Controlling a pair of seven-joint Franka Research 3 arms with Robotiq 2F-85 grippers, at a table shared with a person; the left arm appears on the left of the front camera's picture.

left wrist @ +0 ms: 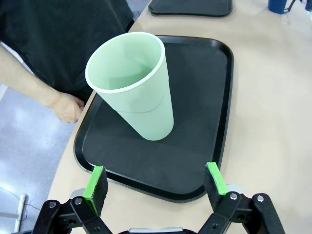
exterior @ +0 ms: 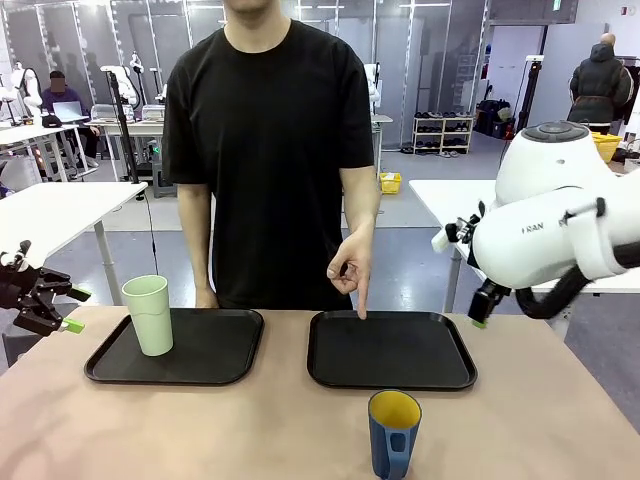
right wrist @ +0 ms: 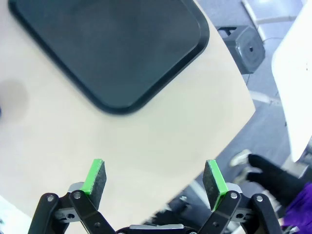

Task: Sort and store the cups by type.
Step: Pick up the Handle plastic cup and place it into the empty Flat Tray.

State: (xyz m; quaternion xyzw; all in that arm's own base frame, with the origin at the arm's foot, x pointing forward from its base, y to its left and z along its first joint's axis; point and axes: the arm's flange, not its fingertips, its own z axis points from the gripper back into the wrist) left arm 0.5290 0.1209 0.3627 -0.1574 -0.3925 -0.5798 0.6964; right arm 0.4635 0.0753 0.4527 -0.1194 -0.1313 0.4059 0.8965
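Note:
A tall pale-green cup point(exterior: 149, 314) stands upright on the left black tray point(exterior: 215, 348); the left wrist view shows this cup point(left wrist: 136, 87) on that tray point(left wrist: 214, 102). A dark-blue mug point(exterior: 393, 434) with a yellow inside and a handle stands on the bare table in front of the right black tray point(exterior: 390, 350). The person's hand point(exterior: 352, 270) points a finger down at the right tray's far edge. My left gripper point(exterior: 55, 312) hovers open at the table's left edge, its jaws empty point(left wrist: 156, 183). My right gripper point(exterior: 480, 305) hangs open beyond the right tray point(right wrist: 109, 48), nothing between its fingers point(right wrist: 155, 179).
The person stands at the far side, their other hand point(left wrist: 68, 106) resting by the left tray. The tan table point(exterior: 250, 430) has free room in front of both trays. White tables stand behind on both sides.

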